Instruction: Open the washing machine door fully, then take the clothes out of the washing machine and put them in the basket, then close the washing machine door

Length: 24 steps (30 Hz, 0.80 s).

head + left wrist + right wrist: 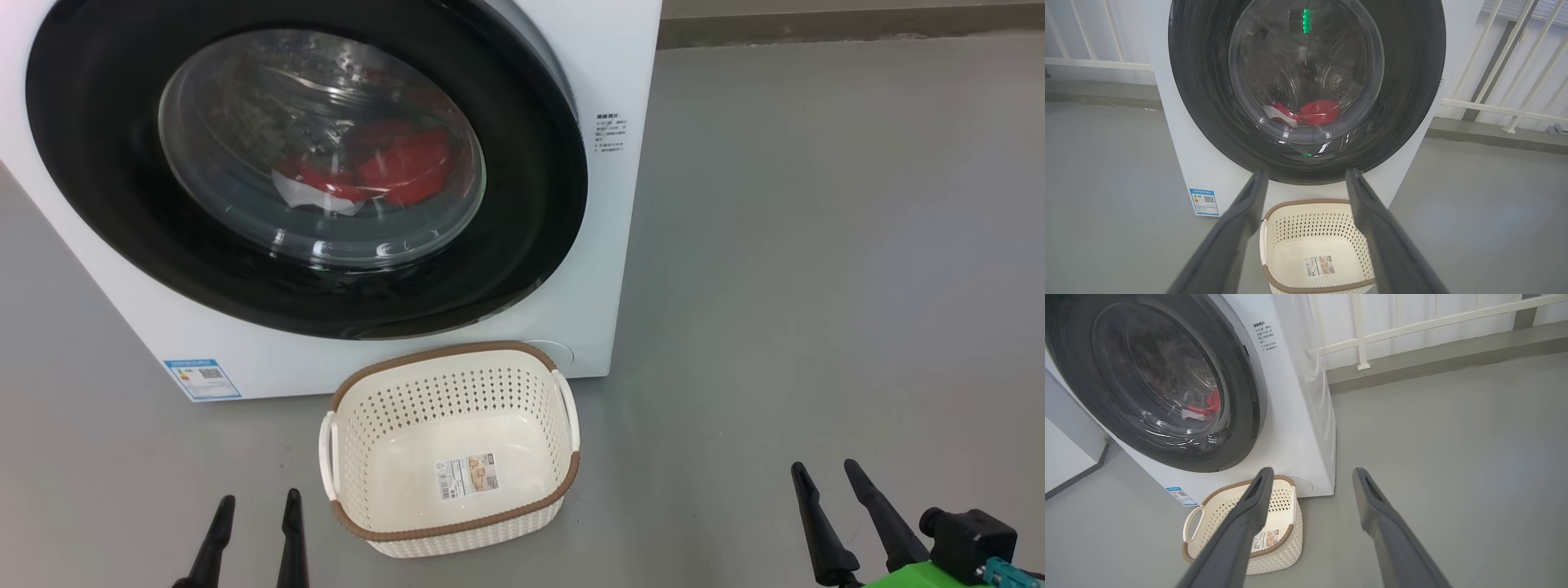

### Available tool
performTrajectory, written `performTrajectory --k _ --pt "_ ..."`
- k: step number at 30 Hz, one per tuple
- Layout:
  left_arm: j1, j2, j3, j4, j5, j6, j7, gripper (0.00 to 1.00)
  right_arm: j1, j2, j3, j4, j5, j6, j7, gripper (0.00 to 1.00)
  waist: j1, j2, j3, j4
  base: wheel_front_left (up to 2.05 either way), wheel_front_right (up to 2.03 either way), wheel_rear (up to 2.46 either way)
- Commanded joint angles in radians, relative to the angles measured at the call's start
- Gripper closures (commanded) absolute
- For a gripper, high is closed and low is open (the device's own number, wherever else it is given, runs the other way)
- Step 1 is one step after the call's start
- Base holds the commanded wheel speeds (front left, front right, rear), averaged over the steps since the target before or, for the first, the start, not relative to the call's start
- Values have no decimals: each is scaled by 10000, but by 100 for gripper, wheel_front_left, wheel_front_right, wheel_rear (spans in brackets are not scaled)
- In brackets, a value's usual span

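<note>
Before you: bare grey floor (816, 245), white railing (1412, 322) behind. Washing machine (620, 204), door (98, 163) shut, red clothes (400, 167) inside. Basket (441, 353) on floor just before it. Left gripper (257, 498), right gripper (824, 465): fingers apart, holding nothing.

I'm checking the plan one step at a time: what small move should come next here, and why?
Probably raise the right gripper, open and free, toward the right edge of the washing machine door: it looks shut, the clothes lie behind its glass, and the basket holds none.

Grey floor (816, 245) bears washing machine (286, 367); basket (457, 392) before it.
</note>
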Motion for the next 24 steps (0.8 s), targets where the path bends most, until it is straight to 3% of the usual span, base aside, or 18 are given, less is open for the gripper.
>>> performTrajectory --k 1,9,24 --pt "-81 106 288 -188 397 35 -173 0 -67 -207 168 -291 -321 -7 -194 0 0 -1 7 2 0 0 0" --pt "40 116 268 112 1042 24 -396 0 183 -121 57 -313 -983 -7 -417 0 0 -1 5 -38 0 0 0" --pt "-59 116 355 283 953 -132 -396 0 243 14 -107 -451 -996 -7 -417 0 0 -1 28 -96 0 0 0"
